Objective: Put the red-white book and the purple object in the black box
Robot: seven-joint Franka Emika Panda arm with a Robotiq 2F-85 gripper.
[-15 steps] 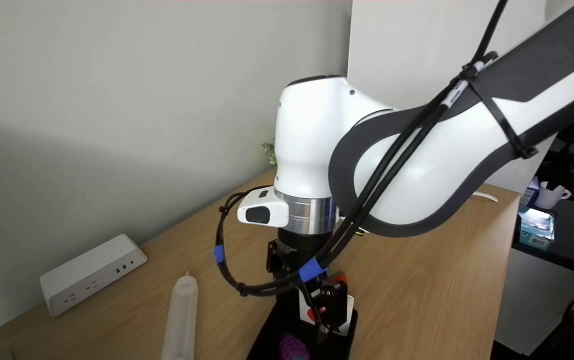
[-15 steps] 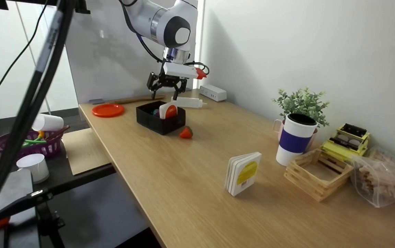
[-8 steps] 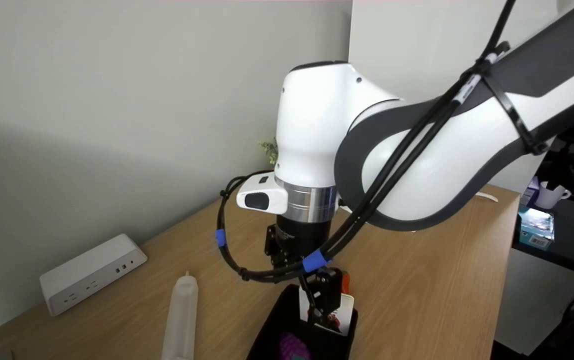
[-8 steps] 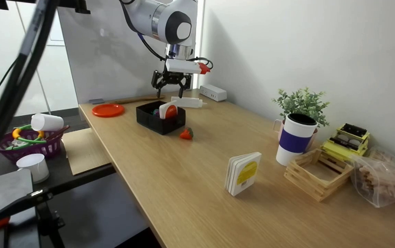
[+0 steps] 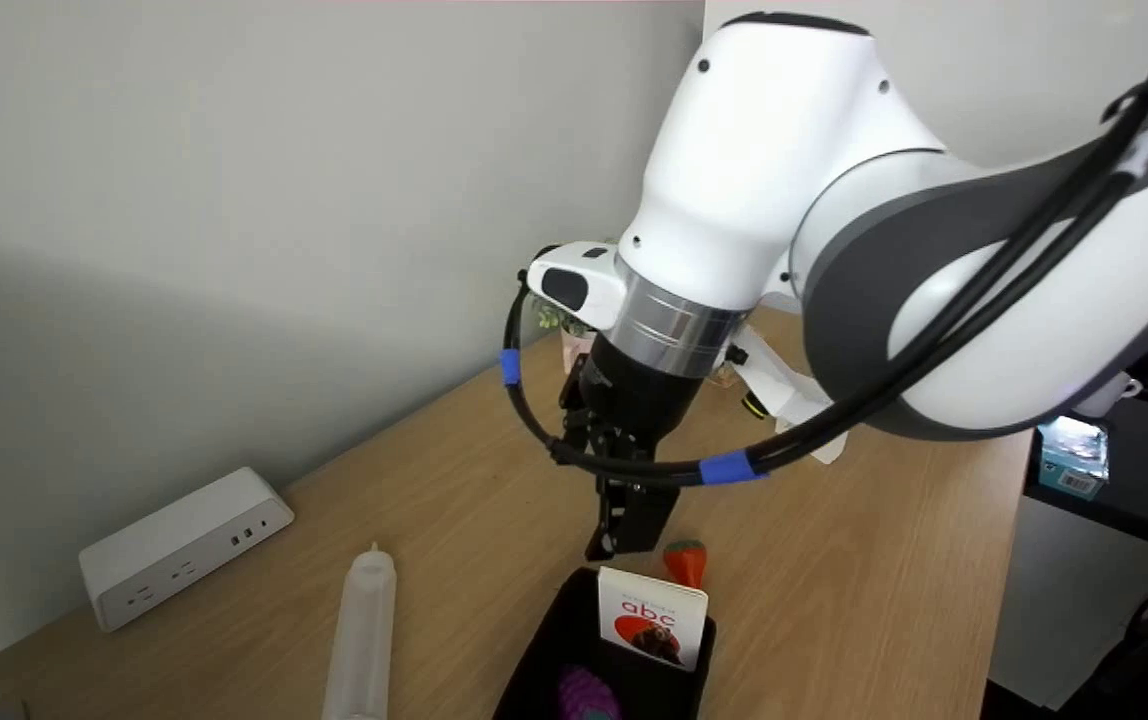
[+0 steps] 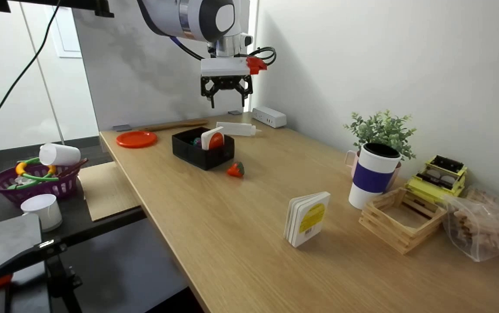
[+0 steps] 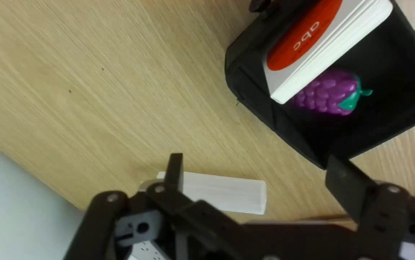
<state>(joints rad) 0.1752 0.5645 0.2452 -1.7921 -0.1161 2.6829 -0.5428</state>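
Observation:
The black box (image 5: 546, 650) stands on the table; it also shows in an exterior view (image 6: 192, 153) and the wrist view (image 7: 397, 77). The red-white book (image 5: 652, 620) stands upright, leaning, inside one end of the box, its top above the rim; it also shows in the wrist view (image 7: 307, 41). The purple object (image 7: 328, 92), a grape-like lump with a green stem, lies on the box floor beside the book, partly hidden by it in the wrist view. My gripper (image 6: 228, 105) is open and empty, above and clear of the box; its fingers are wide apart in the wrist view (image 7: 254, 160).
A red strawberry (image 6: 235, 169) lies beside the box. A white bottle (image 5: 362, 630), a white power strip (image 5: 186, 548) and a red plate (image 6: 136, 139) are nearby. Another book (image 6: 308, 219), a cup (image 6: 373, 176) and a wooden crate (image 6: 401, 219) stand farther along the table.
My gripper has risen away from the box and tilted, with its fingers apart. The book and the purple object have stayed in the box.

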